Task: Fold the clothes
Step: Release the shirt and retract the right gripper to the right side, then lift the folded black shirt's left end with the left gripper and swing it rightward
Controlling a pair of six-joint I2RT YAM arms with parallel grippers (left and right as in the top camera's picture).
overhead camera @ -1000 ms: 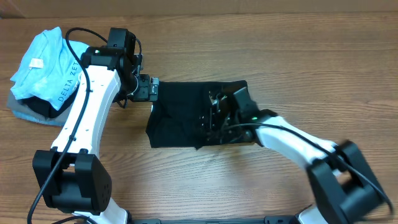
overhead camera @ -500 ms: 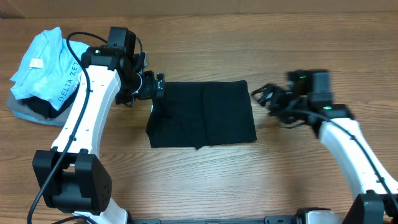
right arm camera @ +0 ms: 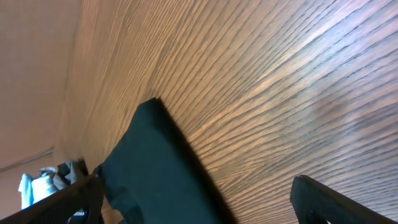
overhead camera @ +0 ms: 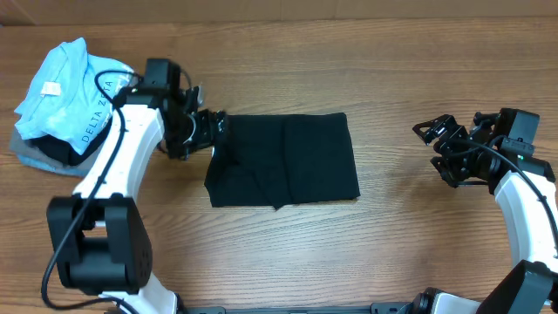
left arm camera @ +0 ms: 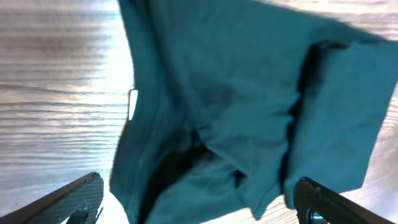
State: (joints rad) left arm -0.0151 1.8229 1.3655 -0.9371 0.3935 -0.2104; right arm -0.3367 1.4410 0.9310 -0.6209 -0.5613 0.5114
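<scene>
Black T-shirt [overhead camera: 283,160] folded on wooden table [overhead camera: 392,244]

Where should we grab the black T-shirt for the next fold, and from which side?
Probably take the black T-shirt by its left edge, coming in low from the left. It lies flat as a rough rectangle; that edge is uneven but free, and the open left end effector is at its top corner. The open right end effector is off to the right.

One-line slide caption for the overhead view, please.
Folded plain black T-shirt flat on the wooden table; open left gripper at its corner, open right gripper apart over bare wood.
</scene>
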